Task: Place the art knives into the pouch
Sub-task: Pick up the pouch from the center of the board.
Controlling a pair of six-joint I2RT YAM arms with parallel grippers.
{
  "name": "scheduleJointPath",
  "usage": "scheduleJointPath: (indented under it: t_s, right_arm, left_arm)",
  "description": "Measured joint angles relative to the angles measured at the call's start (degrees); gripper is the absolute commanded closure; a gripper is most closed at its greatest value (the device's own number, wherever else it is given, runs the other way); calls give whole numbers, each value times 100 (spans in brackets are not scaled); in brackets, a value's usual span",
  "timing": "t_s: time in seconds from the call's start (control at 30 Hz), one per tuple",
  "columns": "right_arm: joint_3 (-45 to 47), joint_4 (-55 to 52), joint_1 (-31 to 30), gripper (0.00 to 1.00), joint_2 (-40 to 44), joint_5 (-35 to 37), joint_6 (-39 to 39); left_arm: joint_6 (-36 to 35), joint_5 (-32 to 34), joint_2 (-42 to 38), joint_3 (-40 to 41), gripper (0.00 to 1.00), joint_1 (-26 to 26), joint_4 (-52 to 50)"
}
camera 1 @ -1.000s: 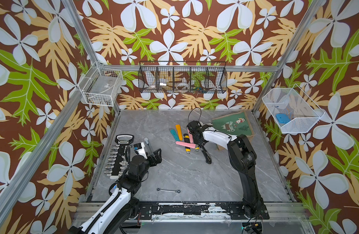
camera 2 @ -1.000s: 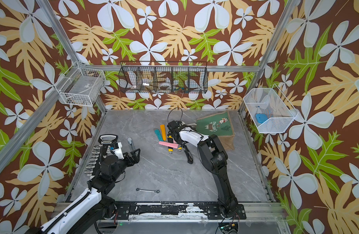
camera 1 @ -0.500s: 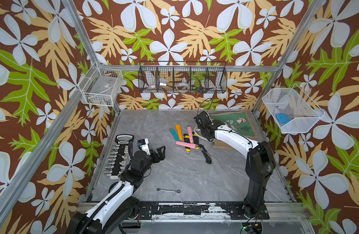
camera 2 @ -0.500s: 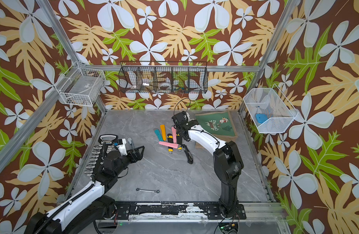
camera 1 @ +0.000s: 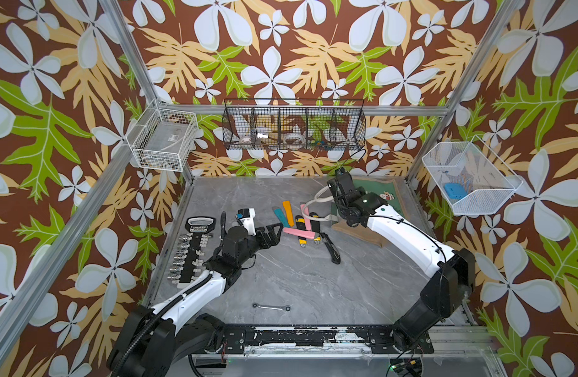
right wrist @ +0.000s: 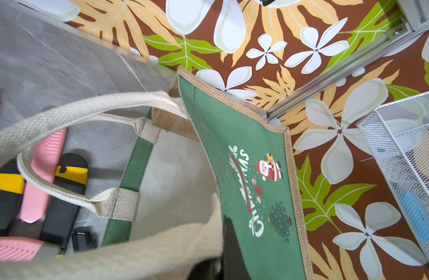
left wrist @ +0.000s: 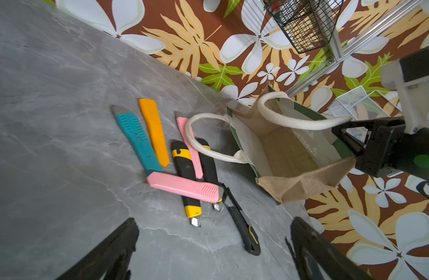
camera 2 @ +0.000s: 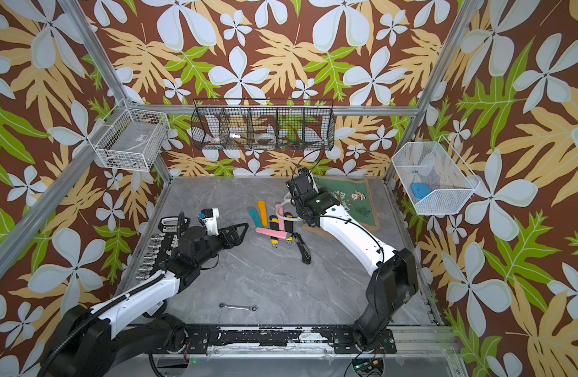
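Your right hand (left wrist: 339, 128) is closed on the upper rope handle (left wrist: 293, 121) of the pouch (left wrist: 303, 188) and lifts that handle clear. The pouch lies on its side at the far right of the tabletop (left wrist: 63, 121), its mouth gaping toward the middle. The left wrist view looks straight into it, and the part of the inside that shows holds nothing. Your left hand (camera 1: 279, 232) hangs over the tabletop with its jaws spread wide and nothing between them. It faces the cutters from their near side and touches none of them. The art knife is one of seven cutters (left wrist: 182, 160) that lie together just beside the pouch mouth; which of them is meant cannot be told. A teal cutter (left wrist: 138, 140) and an orange cutter (left wrist: 155, 133) lie side by side on the outer edge. A pink cutter (left wrist: 184, 186) lies crosswise over the two black-and-yellow ones. A slim black cutter (left wrist: 242, 223) lies on the pouch side of the pile. The lower rope handle (left wrist: 196, 145) droops out of the mouth and rests across a second pink cutter (left wrist: 185, 126) and one of the black-and-yellow ones. Judgement: holding the pouch open looks done. Everything else is left: closing on a cutter, lifting it, carrying it to the mouth and letting go inside. Note for the pick: the crossed cutters and the drooping handle make the middle of the pile awkward, while the outer cutters sit freer.
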State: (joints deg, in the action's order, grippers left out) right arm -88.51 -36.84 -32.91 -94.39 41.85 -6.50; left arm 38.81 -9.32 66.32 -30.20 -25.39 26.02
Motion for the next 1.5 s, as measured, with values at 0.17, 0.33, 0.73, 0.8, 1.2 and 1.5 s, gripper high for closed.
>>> scheduleJointPath:
  t_s: [0.17, 0.33, 0.73, 0.8, 1.2, 1.5]
  right_arm:
    - [79, 42, -4, 100, 258, -164, -101]
    - [234, 85, -4, 100, 577, -262, -223]
    - [848, 619, 0, 100, 1521, -782, -391]
    - [940, 723, 0, 100, 1604, -874, -407]
    - [1091, 984, 0, 100, 1775, -1213, -476]
    - [1290, 1191, 0, 100, 1941, -1554, -525]
  left_arm:
    - [153, -229, 734, -564, 1, -262, 302]
    - [232, -546, 1506, -1182, 1, -365, 507]
    - [734, -1062, 2841, -2203, 10, -457, 848]
    - [754, -1150, 3008, -2391, 11, -533, 852]
    - [1093, -1478, 3773, -2793, 14, -708, 883]
    - [1687, -1578, 4435, -3093, 39, -708, 1351]
